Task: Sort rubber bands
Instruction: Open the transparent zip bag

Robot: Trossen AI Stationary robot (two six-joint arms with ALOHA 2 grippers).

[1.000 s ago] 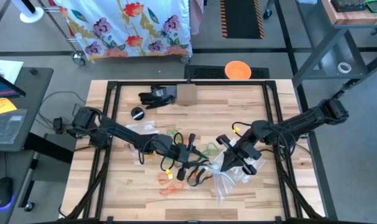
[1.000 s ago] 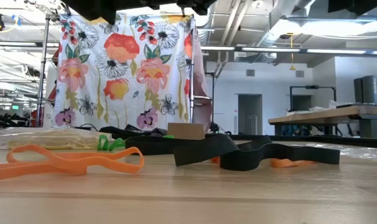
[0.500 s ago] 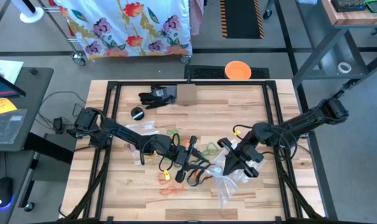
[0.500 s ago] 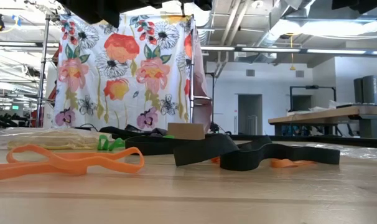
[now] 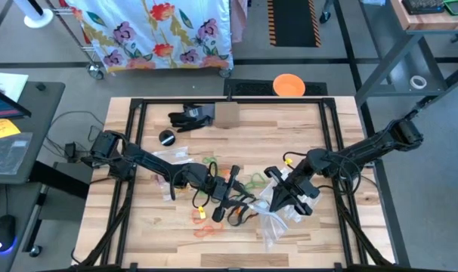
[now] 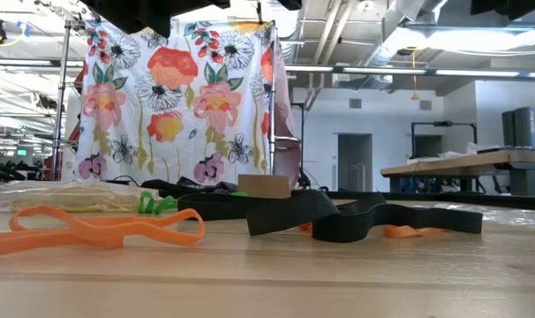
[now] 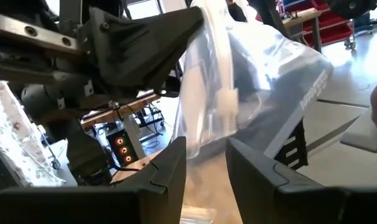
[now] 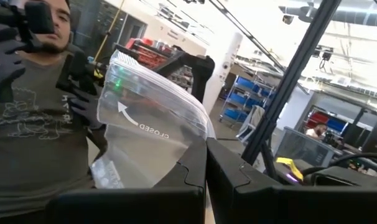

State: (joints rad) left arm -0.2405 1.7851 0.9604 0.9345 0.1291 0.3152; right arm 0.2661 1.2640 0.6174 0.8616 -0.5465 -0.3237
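Rubber bands lie loose mid-table: orange ones [image 5: 202,221] [image 6: 91,230], green ones [image 5: 253,181], black ones [image 5: 236,212] [image 6: 338,219]. My right gripper [image 5: 270,202] [image 8: 206,165] is shut on a clear zip bag [image 5: 278,221] [image 8: 145,124], held above the table right of centre. My left gripper [image 5: 242,195] [image 7: 206,168] faces it from the left, open. Its two fingers stand on either side of the bag's lower edge [image 7: 201,140]; whether they touch it I cannot tell. My right gripper pinches the zip bag by an edge [image 8: 190,152] between its two shut fingers. The fingers come about level from the table's right side. The bag spreads out past the fingertips and its free part [image 5: 270,230] hangs slack toward the tabletop.
At the table's far side lie a black glove [image 5: 190,117], a small cardboard box [image 5: 227,115] and a black round piece [image 5: 167,137]. Another clear bag [image 5: 172,157] lies under my left arm. A person in black gloves [image 8: 45,93] stands at the table's near side.
My left gripper has tipped a little at the wrist without leaving its place. The bag and the bands stay as they were.
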